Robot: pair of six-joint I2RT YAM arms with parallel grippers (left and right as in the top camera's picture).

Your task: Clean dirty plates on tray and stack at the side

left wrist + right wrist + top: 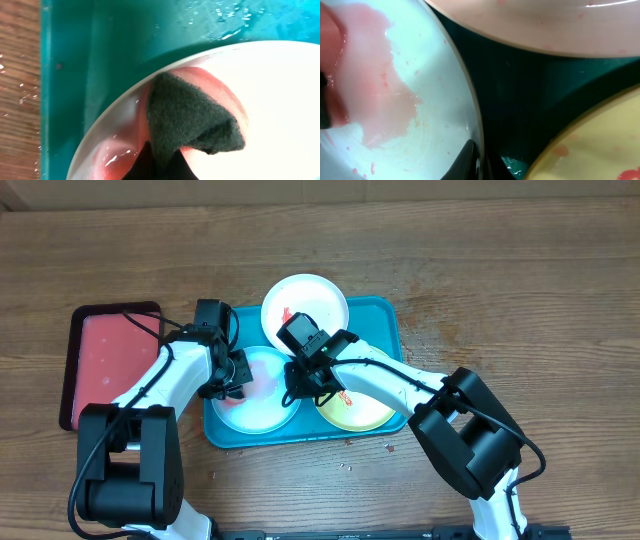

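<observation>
The left gripper [236, 380] is clenched on a dark sponge [192, 117], which is pressed flat on the blue plate [440, 125] at the near-left of the tray [100, 50]. The right gripper [300, 388] appears clamped on that plate's right rim, one finger inside and one outside. Risk one: hard scrubbing against a single-edge hold could pivot or tip the plate, or pull the rim out of the pinch. Risk two: the pink smear [380, 90] is thin and wet, so a long stroke toward the edge could push it over the rim into the tray. Risk three: the yellow plate [365, 412] lies just beside the held rim, and a slide to the right would knock it. The blue plate holds the sponge and a pink film over its left half, with scattered specks; the rest is bare. The yellow plate, near-right, holds an orange-red streak and spots. The white plate [305, 300], at the far side and overhanging the tray's rim, holds a small red smear. The tray carries all three plates, with droplets on its floor. None is stacked at the side yet. The red tray [105, 360], well apart to the left, has pale specks on its floor; I cannot tell its contents.
</observation>
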